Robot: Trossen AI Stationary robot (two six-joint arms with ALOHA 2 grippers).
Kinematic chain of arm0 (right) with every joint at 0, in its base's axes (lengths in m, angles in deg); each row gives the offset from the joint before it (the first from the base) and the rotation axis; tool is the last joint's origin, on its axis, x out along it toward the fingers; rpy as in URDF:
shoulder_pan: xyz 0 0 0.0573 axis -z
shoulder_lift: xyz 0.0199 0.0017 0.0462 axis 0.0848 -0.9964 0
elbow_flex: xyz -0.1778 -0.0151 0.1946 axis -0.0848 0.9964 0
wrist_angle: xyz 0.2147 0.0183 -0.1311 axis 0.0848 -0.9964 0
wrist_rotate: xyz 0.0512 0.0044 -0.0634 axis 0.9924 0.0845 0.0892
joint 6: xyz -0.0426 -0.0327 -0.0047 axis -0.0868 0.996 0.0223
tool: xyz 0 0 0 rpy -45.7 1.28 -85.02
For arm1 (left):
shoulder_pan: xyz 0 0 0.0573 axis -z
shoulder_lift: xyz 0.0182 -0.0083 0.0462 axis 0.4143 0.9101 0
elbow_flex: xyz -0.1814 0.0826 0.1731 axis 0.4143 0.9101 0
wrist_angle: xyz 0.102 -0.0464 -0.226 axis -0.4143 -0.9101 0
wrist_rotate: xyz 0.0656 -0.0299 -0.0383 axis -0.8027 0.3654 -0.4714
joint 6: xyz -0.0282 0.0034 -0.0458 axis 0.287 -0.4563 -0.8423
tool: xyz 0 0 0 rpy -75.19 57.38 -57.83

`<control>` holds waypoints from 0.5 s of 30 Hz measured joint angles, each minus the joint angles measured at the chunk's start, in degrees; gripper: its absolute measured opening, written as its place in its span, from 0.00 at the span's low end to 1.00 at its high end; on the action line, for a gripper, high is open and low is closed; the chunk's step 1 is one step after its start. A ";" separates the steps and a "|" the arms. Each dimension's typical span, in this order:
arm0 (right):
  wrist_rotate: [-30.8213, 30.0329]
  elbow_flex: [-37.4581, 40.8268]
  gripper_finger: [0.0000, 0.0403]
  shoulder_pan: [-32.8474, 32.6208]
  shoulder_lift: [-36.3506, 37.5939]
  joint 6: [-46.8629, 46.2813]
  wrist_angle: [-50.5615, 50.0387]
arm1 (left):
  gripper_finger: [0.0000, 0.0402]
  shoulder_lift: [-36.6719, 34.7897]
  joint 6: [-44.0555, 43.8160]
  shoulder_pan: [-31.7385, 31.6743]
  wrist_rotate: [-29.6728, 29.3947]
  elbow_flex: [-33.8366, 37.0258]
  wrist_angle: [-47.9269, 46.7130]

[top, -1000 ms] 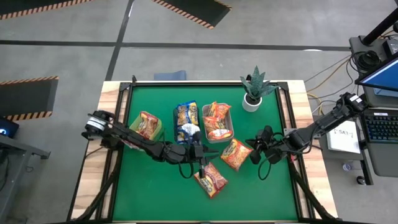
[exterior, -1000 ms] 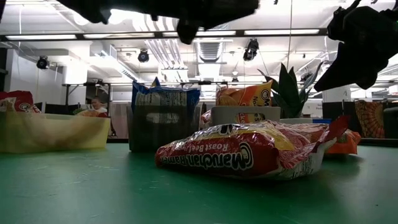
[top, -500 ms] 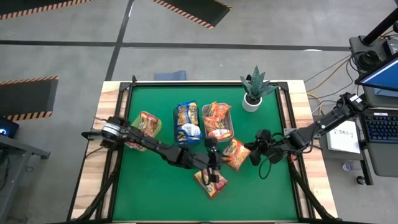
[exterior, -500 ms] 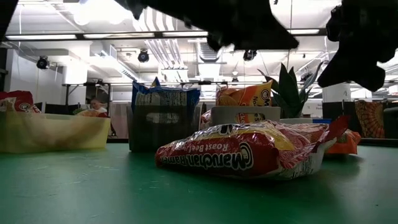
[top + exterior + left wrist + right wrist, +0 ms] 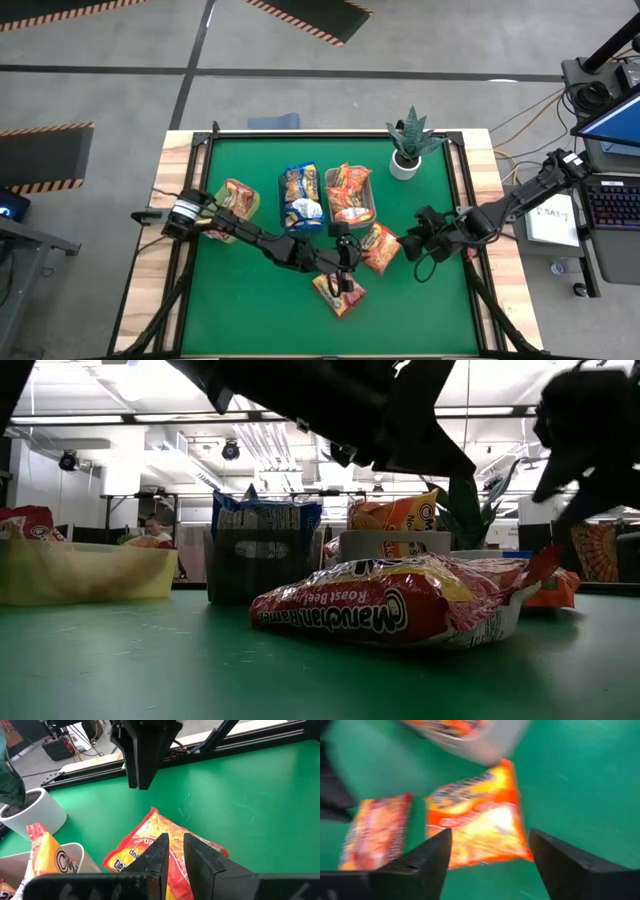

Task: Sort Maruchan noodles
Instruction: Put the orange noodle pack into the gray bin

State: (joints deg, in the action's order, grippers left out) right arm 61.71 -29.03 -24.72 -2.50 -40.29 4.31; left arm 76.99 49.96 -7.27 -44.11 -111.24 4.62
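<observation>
Spread wide, the right gripper [image 5: 412,243] hovers right of centre in the high view, its fingers [image 5: 415,865] framing the orange packet [image 5: 378,247] lying just to its left, long axis slanted. Nearly closed, the left gripper [image 5: 345,262] hangs above the red packet [image 5: 338,291] below centre. Behind stand the grey bin [image 5: 350,196], filled packets and the potted plant [image 5: 411,140].

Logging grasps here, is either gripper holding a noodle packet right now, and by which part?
Nothing is held. The left gripper hangs nearly shut above the red packet; the right gripper is open, facing the orange packet.
</observation>
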 joint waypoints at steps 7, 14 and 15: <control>0.49 2.77 0.80 0.00 -0.35 -9.52 -2.59 | 0.10 1.63 -2.93 -0.10 0.33 -0.08 0.46; 0.56 4.19 0.82 -0.15 -0.44 -9.04 0.88 | 0.10 1.91 -5.69 -0.52 0.44 0.75 0.37; 0.50 4.59 0.82 -0.15 -0.44 -8.73 2.15 | 0.10 1.91 -5.89 -0.54 0.44 0.86 0.41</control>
State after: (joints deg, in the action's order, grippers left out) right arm 62.21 -24.44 -24.87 -2.94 -49.02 6.46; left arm 78.90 44.07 -7.81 -43.67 -110.39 5.04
